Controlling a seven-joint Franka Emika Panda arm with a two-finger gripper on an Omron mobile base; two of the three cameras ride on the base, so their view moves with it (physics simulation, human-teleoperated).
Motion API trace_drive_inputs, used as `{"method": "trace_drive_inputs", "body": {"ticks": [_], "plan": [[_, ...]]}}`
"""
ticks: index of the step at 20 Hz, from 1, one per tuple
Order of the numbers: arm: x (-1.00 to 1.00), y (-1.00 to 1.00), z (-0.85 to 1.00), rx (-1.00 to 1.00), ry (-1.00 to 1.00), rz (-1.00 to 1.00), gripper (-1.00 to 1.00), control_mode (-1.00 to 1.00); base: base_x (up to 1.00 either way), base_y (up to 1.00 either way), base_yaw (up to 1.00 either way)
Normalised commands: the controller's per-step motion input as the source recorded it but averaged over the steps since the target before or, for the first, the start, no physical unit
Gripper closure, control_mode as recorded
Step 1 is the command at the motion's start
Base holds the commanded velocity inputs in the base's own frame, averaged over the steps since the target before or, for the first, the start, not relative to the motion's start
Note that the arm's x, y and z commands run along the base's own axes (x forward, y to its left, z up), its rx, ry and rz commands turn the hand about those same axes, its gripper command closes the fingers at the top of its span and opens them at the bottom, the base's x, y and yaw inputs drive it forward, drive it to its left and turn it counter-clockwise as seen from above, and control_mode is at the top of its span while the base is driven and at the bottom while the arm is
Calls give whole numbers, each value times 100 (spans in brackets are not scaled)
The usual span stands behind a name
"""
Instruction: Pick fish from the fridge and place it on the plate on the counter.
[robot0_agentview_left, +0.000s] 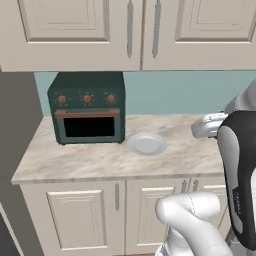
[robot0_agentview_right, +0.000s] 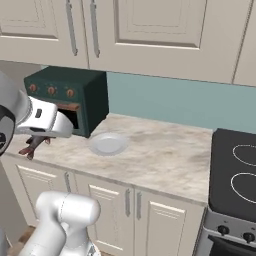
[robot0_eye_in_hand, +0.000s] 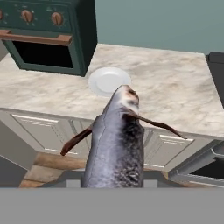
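Fish in the end effector, carried toward the plate

The end effector (robot0_agentview_right: 35, 143) pinches the fish (robot0_eye_in_hand: 117, 140), which hangs off the surface (robot0_agentview_left: 100, 160) edge, well short of the plate (robot0_agentview_left: 146, 144) beside the green oven (robot0_agentview_left: 87, 107). It looks light, stiff and probably slick, with thin fins; a hold across the thick mid-body seems safest, not the tail.
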Motion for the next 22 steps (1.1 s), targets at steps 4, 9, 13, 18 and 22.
{"method": "trace_drive_inputs", "body": {"ticks": [4,9,13,18,22], "plan": [[0,0,0,0,0,0,100,100,16,3,-18],[0,0,0,0,0,0,100,100,18,5,-17],[0,0,0,0,0,0,100,100,35,28,-10],[0,0,0,0,0,0,100,100,43,15,-5],[0,0,0,0,0,0,100,100,45,0,-3]]}}
